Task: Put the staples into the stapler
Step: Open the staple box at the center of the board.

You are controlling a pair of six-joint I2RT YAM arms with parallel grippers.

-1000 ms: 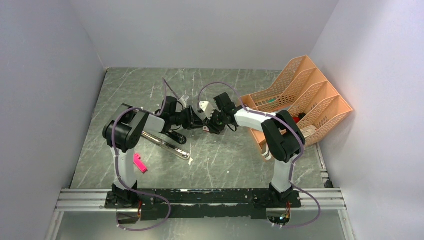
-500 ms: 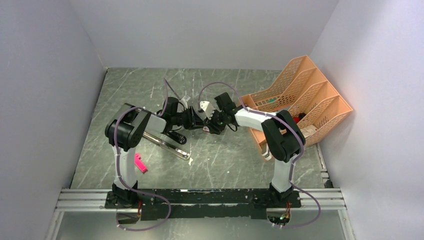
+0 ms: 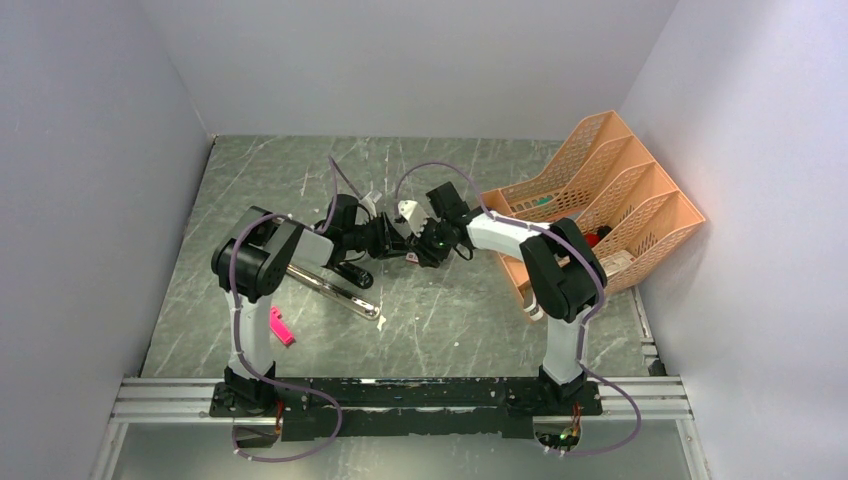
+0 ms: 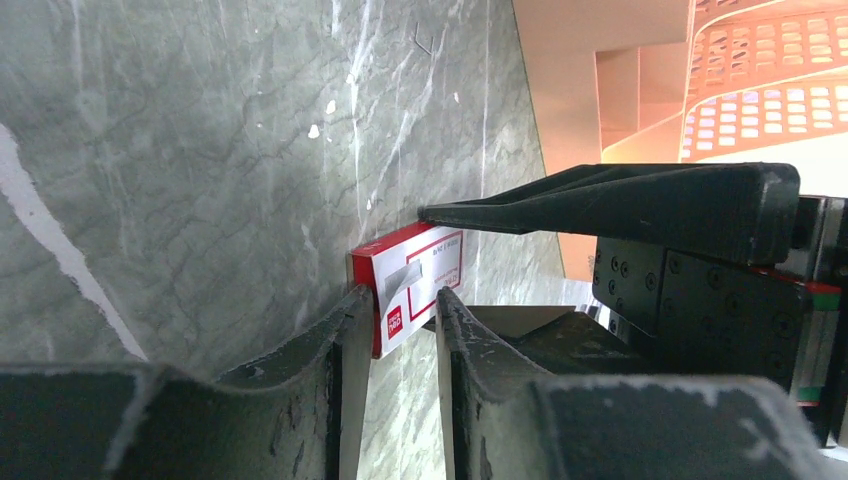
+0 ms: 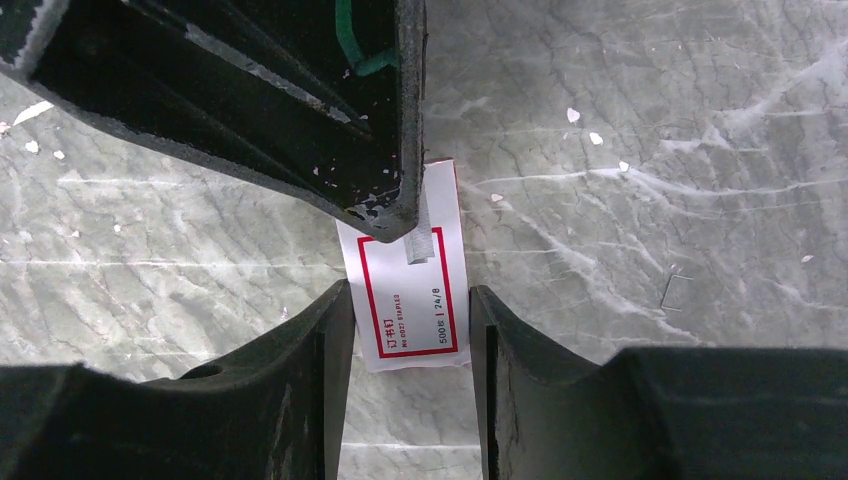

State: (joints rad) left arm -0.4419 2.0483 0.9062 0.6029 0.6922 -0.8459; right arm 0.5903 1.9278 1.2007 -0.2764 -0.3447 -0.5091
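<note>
The staples box [image 5: 412, 310], small with a red-and-white label, is held above the table between both grippers. My right gripper [image 5: 410, 290] is shut on its two long edges. My left gripper [image 4: 393, 305] is slightly open at its other end [image 4: 415, 280]. In the top view the two grippers meet at the table's middle, left [image 3: 398, 243] and right [image 3: 418, 247]. A staple strip shows outside the box. The black stapler [image 3: 352, 272] lies open left of them, its chrome rail [image 3: 330, 290] stretched toward the front.
An orange file rack [image 3: 590, 205] stands at the right. A pink plastic piece [image 3: 280, 326] lies near the left arm's base. One loose staple [image 5: 672, 290] lies on the marble table [image 3: 450, 310].
The left arm has shifted slightly to the right. Both grippers stay together on the box at the same spot.
</note>
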